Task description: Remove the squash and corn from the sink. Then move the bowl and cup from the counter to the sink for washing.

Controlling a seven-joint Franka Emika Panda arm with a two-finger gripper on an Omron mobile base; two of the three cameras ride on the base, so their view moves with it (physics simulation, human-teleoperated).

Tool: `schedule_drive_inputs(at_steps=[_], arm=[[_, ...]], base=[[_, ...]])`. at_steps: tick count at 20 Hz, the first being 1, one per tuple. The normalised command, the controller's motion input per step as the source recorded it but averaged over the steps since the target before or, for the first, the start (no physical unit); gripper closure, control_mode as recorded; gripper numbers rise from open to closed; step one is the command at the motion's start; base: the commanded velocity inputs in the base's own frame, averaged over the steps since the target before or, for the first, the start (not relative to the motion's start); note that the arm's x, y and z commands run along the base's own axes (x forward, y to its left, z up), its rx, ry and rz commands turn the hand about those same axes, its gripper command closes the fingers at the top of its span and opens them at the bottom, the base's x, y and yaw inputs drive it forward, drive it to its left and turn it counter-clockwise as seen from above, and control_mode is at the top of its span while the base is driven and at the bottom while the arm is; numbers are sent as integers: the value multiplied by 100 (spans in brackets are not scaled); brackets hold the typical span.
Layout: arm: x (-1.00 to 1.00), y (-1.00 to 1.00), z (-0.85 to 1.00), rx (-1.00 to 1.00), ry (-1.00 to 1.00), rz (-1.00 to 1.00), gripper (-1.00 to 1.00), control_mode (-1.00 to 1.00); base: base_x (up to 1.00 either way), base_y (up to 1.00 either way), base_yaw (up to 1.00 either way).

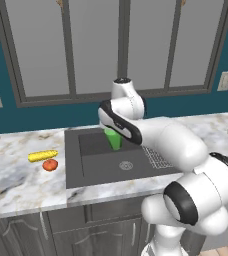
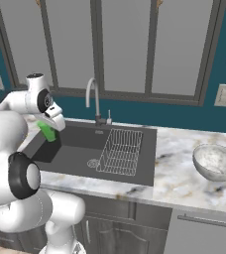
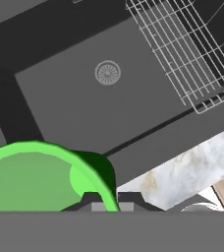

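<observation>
Gripper [image 3: 105, 199] pinched tight on the green cup's [image 1: 113, 139] rim, held over the sink [image 1: 93, 167], seemingly clear of the floor. Corn [image 1: 42, 156] and squash [image 1: 50, 165] on the counter [image 1: 16, 175] at nine o'clock, bowl [image 2: 216, 161] at three.

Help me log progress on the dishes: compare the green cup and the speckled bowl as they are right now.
The cup is bright green, narrow and tapered; the bowl is grey-white, speckled and much wider. The cup hangs over the sink with its rim pinched in the shut tool; the bowl sits ungripped on the counter, right of the sink. Both are open-topped and look empty.
</observation>
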Motion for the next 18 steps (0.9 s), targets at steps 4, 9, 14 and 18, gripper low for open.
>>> schedule_drive_inputs(at_steps=[4,9,14,18], arm=[[10,-3,-19,5,0,0,100,-100],[13,0,-22,3,0,0,100,-100],[13,0,-20,4,0,0,100,-100],[17,0,-21,3,0,0,100,-100]], base=[[0,0,0],[0,0,0],[0,0,0],[0,0,0]])
